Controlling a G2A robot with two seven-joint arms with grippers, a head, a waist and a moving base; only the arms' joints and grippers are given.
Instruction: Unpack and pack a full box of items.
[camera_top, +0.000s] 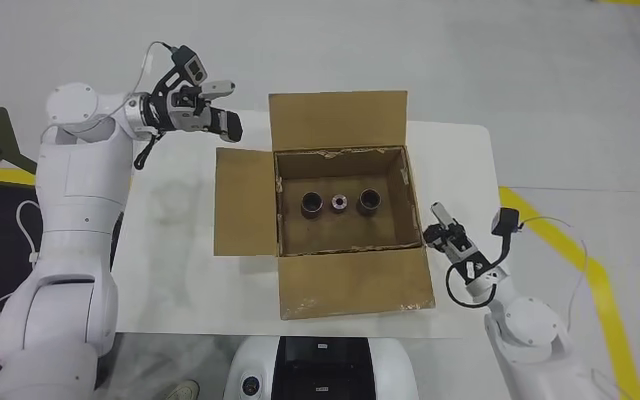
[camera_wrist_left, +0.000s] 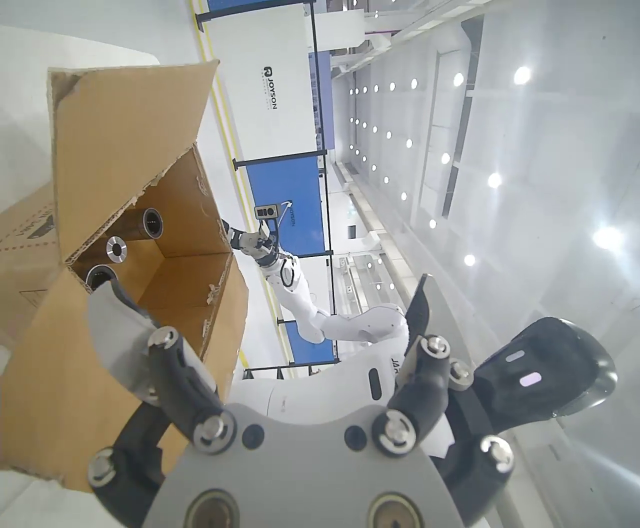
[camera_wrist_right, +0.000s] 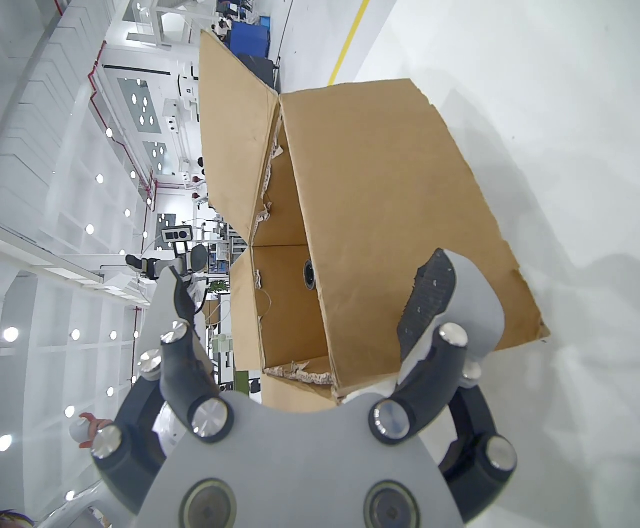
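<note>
Left gripper (camera_top: 226, 108): fingers apart, empty, off the far-left corner of the cardboard box (camera_top: 340, 122). Right gripper (camera_top: 437, 226): fingers apart, empty, just beside box's right wall. Three metal cylinders (camera_top: 339, 202): row on box floor, flaps open.

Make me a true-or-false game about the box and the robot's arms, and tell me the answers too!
1. The cardboard box has its flaps open. True.
2. Three round metal cylinders sit in a row inside the box. True.
3. The left jaws are holding a cylinder. False: they are open and empty, off past the box's corner.
4. The right jaws are down inside the box. False: they are open and outside it, beside its wall, over the table.
</note>
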